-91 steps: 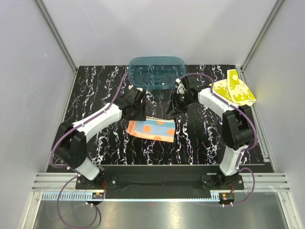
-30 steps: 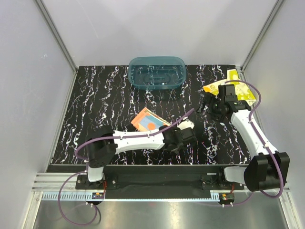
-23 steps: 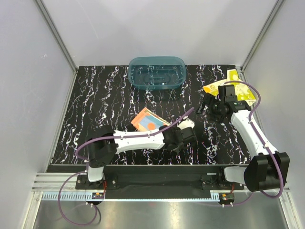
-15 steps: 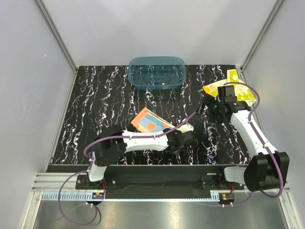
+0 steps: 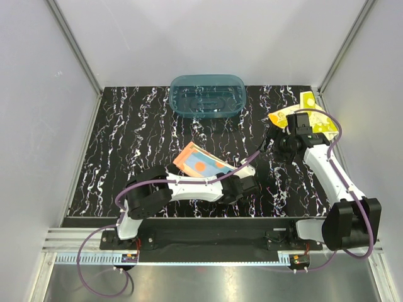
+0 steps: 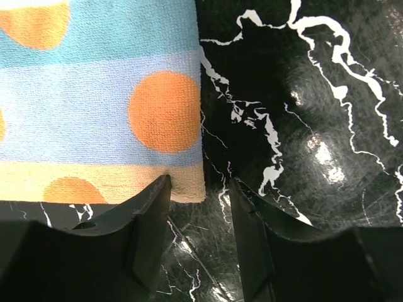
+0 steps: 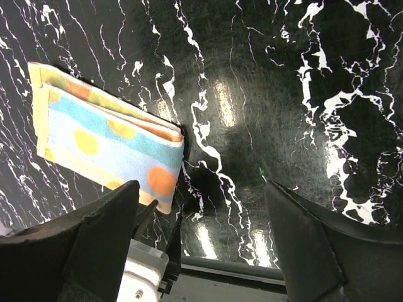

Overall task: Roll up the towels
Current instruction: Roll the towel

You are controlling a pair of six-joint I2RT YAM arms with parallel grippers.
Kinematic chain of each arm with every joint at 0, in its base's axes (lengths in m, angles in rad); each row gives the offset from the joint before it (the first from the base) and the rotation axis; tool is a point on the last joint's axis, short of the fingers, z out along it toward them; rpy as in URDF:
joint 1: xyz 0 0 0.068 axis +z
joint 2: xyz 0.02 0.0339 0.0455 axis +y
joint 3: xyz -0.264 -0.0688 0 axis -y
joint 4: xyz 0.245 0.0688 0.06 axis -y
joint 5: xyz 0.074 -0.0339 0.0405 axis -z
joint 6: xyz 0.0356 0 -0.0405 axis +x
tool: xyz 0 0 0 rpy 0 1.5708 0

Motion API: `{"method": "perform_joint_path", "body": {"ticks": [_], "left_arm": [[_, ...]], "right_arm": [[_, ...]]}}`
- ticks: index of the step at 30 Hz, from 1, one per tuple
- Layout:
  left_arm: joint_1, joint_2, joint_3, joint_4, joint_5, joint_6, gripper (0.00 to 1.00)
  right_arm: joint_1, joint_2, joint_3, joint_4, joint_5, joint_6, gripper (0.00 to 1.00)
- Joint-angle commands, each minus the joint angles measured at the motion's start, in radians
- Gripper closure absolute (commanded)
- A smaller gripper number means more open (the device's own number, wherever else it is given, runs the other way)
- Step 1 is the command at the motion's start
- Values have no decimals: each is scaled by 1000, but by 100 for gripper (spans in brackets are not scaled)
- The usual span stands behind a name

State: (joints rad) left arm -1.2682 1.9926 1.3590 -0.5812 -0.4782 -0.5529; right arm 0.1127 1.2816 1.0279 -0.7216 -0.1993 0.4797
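Observation:
The light blue and yellow towel with orange dots (image 5: pixel 201 162) lies folded on the black marbled table, near the middle. It fills the upper left of the left wrist view (image 6: pixel 94 107) and shows in the right wrist view (image 7: pixel 107 145). My left gripper (image 5: pixel 244 184) is low at the towel's right front corner, open and empty (image 6: pixel 199 184), with the corner just ahead of the left finger (image 6: pixel 148 220). My right gripper (image 5: pixel 279 143) hangs above the table right of the towel, wide open and empty (image 7: pixel 198 189). The bright yellow towel (image 5: pixel 303 117) lies crumpled at the far right, behind the right arm.
A teal translucent tub (image 5: pixel 206 95) stands at the back centre. White enclosure walls close in the table on three sides. The left arm stretches low across the front of the table (image 5: pixel 189 187). The left gripper's white body shows in the right wrist view (image 7: pixel 148 267).
Since three seconds ago the dotted towel has been turned. The left arm swung round to its right front corner. The right arm drew back to the right. Little moved in the last second.

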Motion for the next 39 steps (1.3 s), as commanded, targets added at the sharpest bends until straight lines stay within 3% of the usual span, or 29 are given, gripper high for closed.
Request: {"method": "perform_joint_path", "body": {"ticks": [1,22,33,37,39], "left_arm": [[7,-1,-2,-37,-69,18,54],[-31,52,37,-54,-143,50,55],[-28,63,-8,-25,-166,28,78],[-10,12,-55,32,-114,39,88],[9,-64,-115,72,-70,41,100]], "right_arm": [[-5,15,14,42,-23,19,13],[-5,67,20,67,-66,16,14],[-5,85,32,56,-104,-9,13],[-5,87,15,82,-228,-1,12],[-5,113,-3,108,-308,2,12]]}}
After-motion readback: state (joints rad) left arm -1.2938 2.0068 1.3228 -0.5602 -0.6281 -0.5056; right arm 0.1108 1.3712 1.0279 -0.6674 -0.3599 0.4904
